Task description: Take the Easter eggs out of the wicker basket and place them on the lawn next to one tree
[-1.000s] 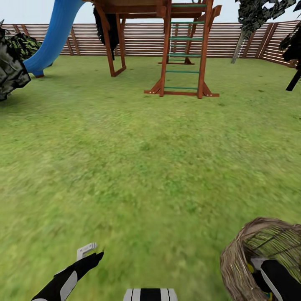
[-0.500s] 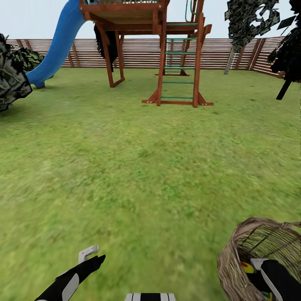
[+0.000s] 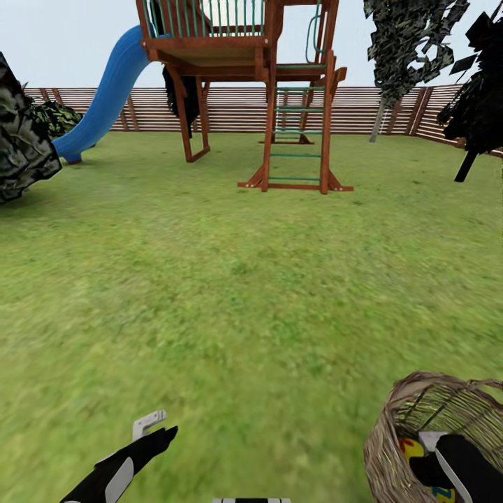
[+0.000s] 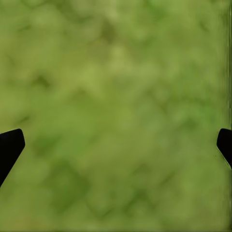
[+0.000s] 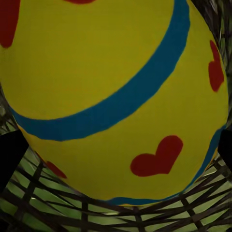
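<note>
Grey-brown woven wicker basket (image 3: 391,447) stands on the mottled green lawn (image 3: 244,293) at the robot's near right. Right gripper (image 5: 116,145) is lowered inside it, jaws spread either side of a yellow egg with blue band and red hearts (image 5: 111,92); contact cannot be told. Left gripper (image 4: 116,145) hangs over bare grass, jaws spread wide. Wooden play tower with blue slide (image 3: 230,63) stands ahead before the brown slat fence (image 3: 230,108)
</note>
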